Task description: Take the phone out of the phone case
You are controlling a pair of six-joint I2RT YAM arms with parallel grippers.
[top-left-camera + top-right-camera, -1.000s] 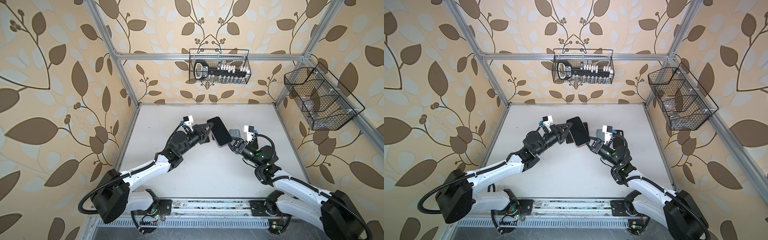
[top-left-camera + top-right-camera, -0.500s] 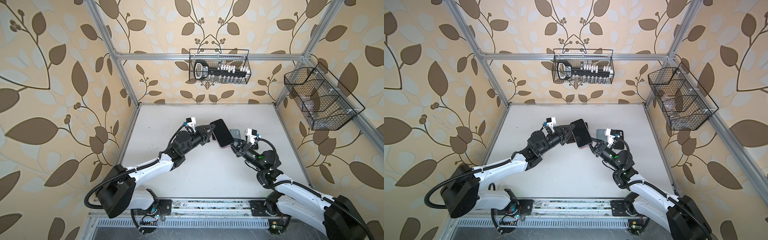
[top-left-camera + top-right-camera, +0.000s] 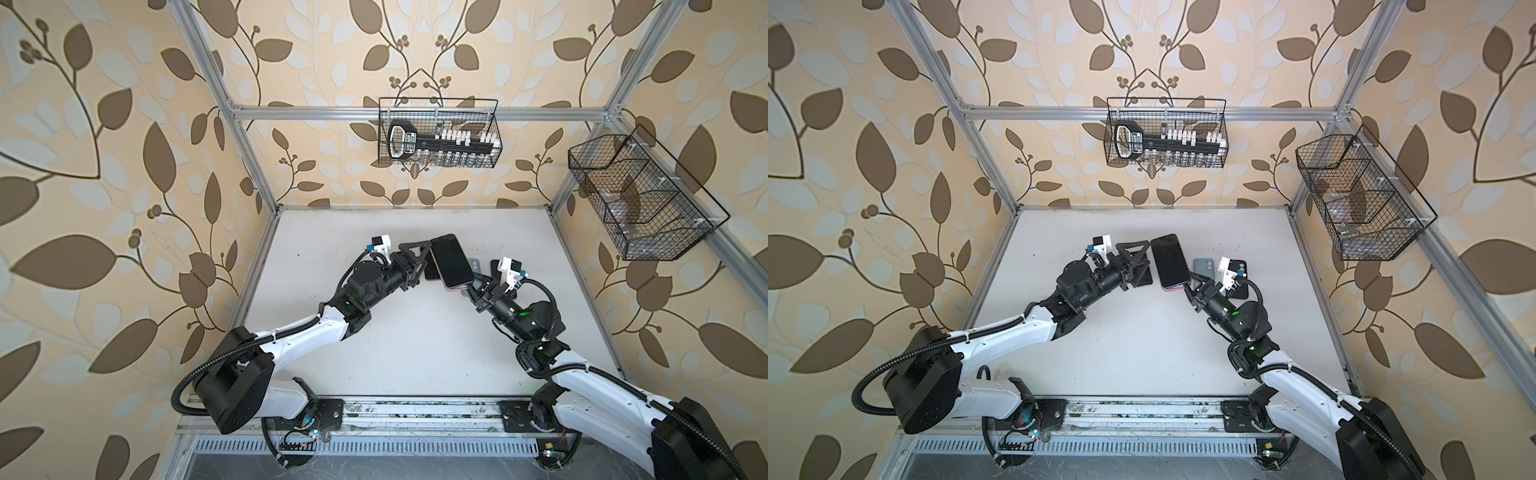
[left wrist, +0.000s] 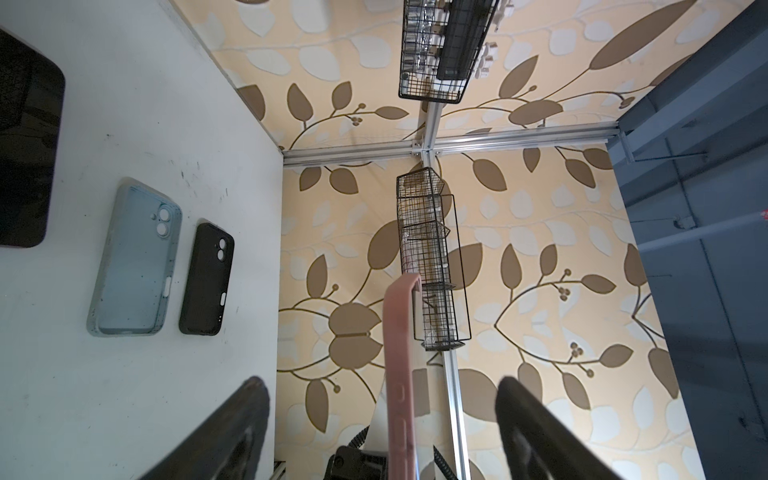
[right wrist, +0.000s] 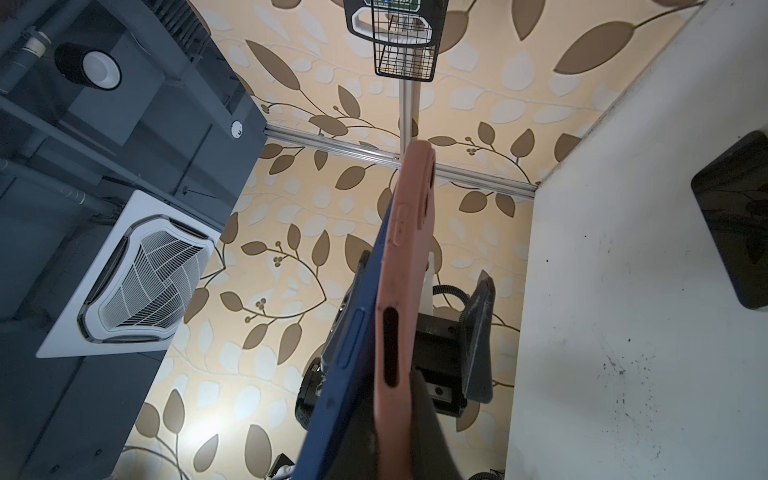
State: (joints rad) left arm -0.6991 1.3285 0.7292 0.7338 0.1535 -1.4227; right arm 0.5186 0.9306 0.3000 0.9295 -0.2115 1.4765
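Observation:
The phone [image 3: 451, 262] [image 3: 1169, 262], dark screen up, hangs tilted above the table in its pink phone case [image 4: 399, 374] [image 5: 409, 270]. My right gripper [image 3: 471, 286] [image 3: 1192, 286] [image 5: 386, 436] is shut on the case's lower end. In the right wrist view the phone's blue edge [image 5: 353, 345] stands a little apart from the pink case there. My left gripper [image 3: 422, 264] [image 3: 1142, 266] [image 4: 380, 386] is open beside the phone's left long edge. Its two fingers straddle the pink edge without touching it.
A light blue case [image 4: 133, 257] [image 3: 1202, 270] and a black case [image 4: 206, 278] [image 3: 1241, 282] lie empty on the white table [image 3: 395, 332]. A dark phone [image 4: 25, 145] [image 5: 735, 224] lies under the left gripper. Wire baskets hang on the back wall [image 3: 438, 133] and the right wall [image 3: 640, 199].
My left gripper has opened and let go of the cased phone's edge. The right gripper stays shut on the case's lower end, and the phone has shifted slightly right.

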